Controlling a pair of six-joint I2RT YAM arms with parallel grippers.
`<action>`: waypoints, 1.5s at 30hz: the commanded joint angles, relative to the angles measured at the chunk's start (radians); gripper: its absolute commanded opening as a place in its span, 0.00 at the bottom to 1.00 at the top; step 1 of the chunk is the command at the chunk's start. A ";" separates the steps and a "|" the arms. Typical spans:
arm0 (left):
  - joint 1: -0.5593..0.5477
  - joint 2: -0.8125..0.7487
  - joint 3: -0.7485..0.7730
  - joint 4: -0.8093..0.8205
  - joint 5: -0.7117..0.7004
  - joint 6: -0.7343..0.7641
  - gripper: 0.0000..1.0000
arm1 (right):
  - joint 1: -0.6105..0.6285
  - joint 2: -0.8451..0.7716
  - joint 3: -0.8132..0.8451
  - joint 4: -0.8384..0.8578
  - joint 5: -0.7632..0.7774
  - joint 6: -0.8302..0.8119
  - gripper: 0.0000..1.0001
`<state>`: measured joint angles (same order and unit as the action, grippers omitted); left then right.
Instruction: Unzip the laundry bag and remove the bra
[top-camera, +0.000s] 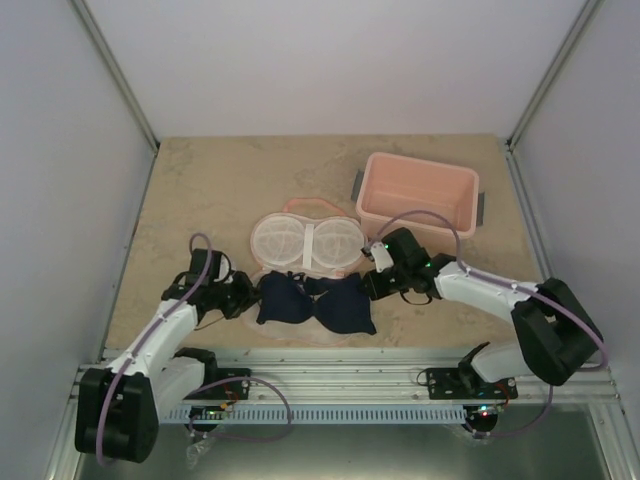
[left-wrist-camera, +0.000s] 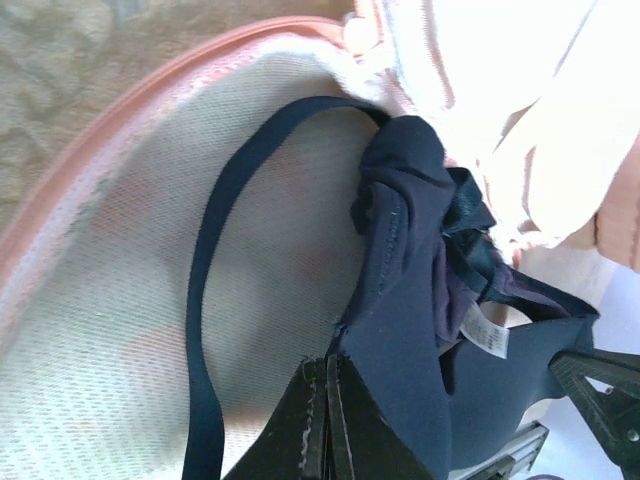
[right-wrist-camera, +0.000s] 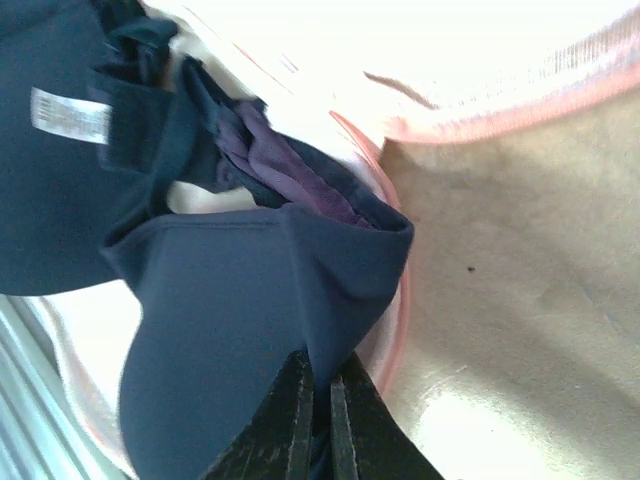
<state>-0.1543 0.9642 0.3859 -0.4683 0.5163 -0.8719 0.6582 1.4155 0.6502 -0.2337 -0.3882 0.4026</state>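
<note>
Left gripper (left-wrist-camera: 326, 395) is pinched tight on the outer edge of one cup of the bra (top-camera: 315, 303). Right gripper (right-wrist-camera: 318, 390) is clamped on the outer edge of the other cup. Between the two, the bra lies spread over the opened laundry bag (top-camera: 305, 242), by the middle of the near edge of the counter (top-camera: 200, 180). A pink tub (top-camera: 418, 195) sits toward the far right corner.
</note>
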 joint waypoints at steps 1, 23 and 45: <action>-0.004 -0.033 0.028 0.039 0.062 -0.017 0.00 | 0.000 -0.061 0.105 -0.146 0.001 -0.062 0.01; -0.004 0.065 0.535 0.350 0.304 0.067 0.00 | -0.318 -0.196 0.695 -0.411 -0.082 -0.248 0.01; -0.417 0.874 1.510 0.298 0.125 0.253 0.00 | -0.946 -0.105 0.775 -0.215 -0.198 -0.227 0.00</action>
<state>-0.5095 1.7473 1.8076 -0.1905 0.6819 -0.6281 -0.2535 1.3331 1.4673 -0.4736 -0.5663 0.1848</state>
